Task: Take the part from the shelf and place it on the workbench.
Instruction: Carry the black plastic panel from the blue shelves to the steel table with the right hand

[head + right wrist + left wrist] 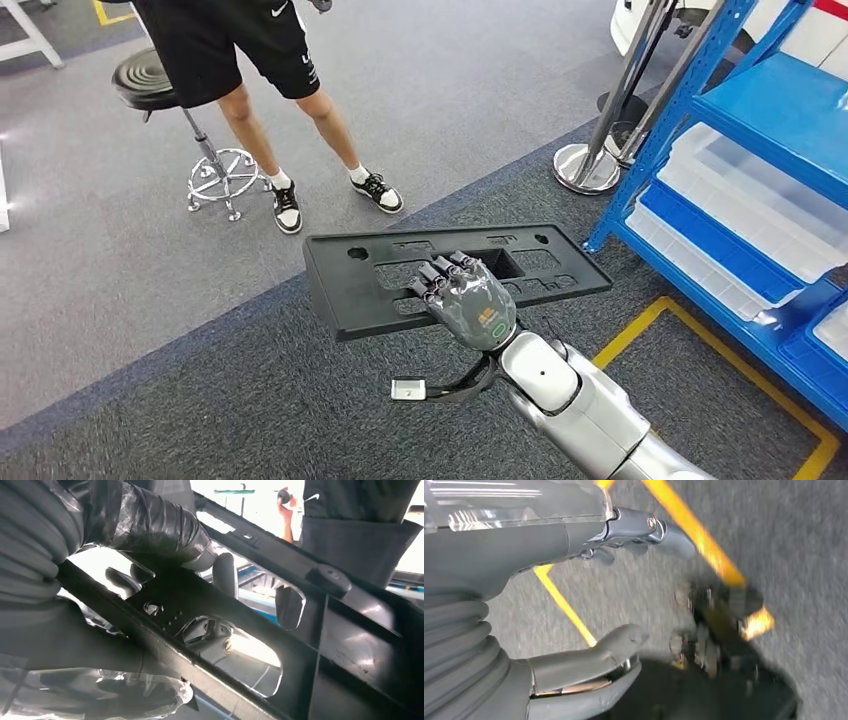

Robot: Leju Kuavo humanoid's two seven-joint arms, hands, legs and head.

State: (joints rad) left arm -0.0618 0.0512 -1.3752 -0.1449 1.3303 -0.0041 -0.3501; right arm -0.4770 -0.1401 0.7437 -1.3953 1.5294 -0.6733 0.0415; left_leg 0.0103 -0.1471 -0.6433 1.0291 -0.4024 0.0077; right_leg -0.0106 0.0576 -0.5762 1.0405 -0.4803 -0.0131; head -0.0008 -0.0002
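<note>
Head view: right hand [468, 300] grips flat black part [380, 275] at near edge, fingers hooked through cutout, so panel rides level over carpet, clear of blue shelf [760, 110]. Person [250, 60] stands ahead.
Left wrist view: left hand [589, 655] holds nothing, fingers apart.
Right wrist view: fingers [150, 525] wrap part's rib.

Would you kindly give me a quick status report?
Right hand holds black part, off blue shelf. Left hand holds nothing, fingers apart. Person standing ahead.
</note>
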